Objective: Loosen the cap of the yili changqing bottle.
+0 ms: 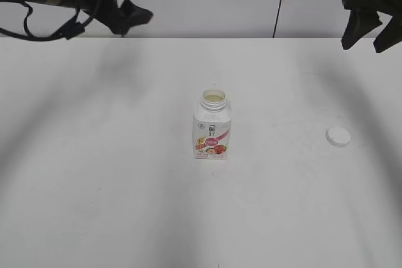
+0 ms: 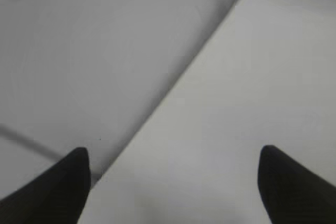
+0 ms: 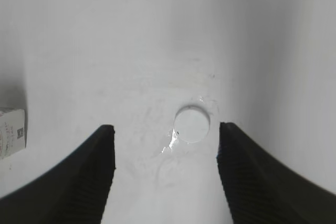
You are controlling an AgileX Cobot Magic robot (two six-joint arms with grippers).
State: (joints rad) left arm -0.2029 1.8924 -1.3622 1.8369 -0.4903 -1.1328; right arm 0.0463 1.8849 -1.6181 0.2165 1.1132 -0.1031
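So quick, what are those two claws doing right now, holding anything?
Left gripper: open, holding nothing, raised above the table.
Right gripper: open, holding nothing, raised above the cap lying on the table.

Exterior slants down on table (image 1: pixel 94 186); right wrist hangs high (sharing cap (image 3: pixel 192 124)).
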